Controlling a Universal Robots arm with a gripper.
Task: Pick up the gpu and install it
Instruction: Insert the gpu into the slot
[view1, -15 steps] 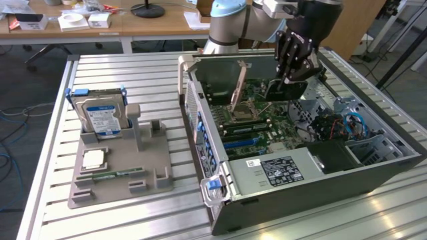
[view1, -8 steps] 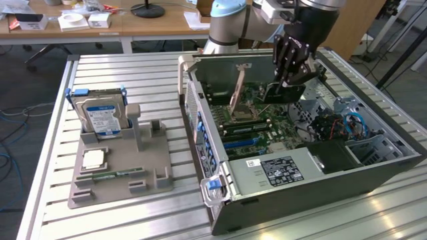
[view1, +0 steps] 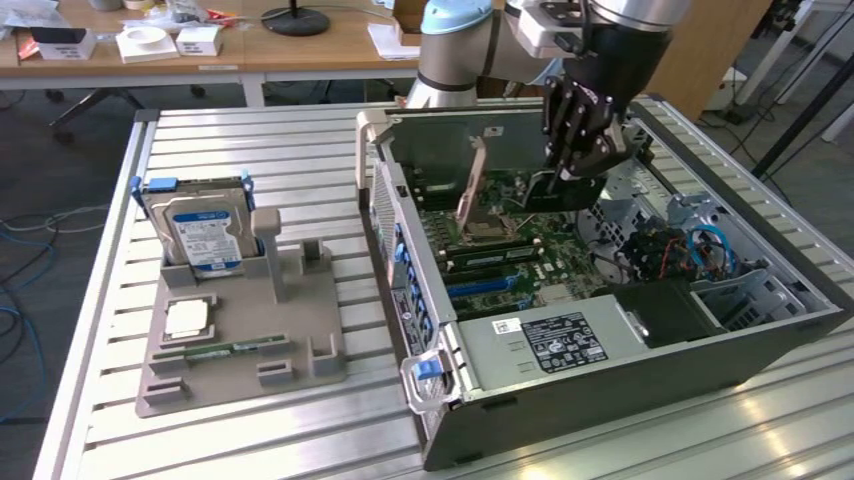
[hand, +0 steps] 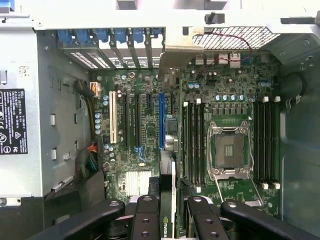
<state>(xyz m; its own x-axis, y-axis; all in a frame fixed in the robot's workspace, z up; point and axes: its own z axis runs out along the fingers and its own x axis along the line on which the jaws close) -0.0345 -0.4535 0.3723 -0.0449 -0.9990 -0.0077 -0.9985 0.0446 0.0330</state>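
Hand (view1: 578, 160) is inside the open dark grey tower computer case (view1: 641, 385), clenched on the thin, flat, black gpu (hand: 167, 221), which is held edge-on between the black fingers (hand: 145, 220). The gpu hangs above the green motherboard (hand: 220, 85), not yet seated; in the wrist view its edge lies roughly in line with the long blue expansion slot (hand: 161, 120). The pick-up appears complete and the installation step is in hand. Seating would call for the card edge square over the slot, its bracket end toward the rear openings, then straight, even pressure. The silver hard drive (view1: 203, 238) stands well apart on the ribbed metal counter (view1: 267, 130).
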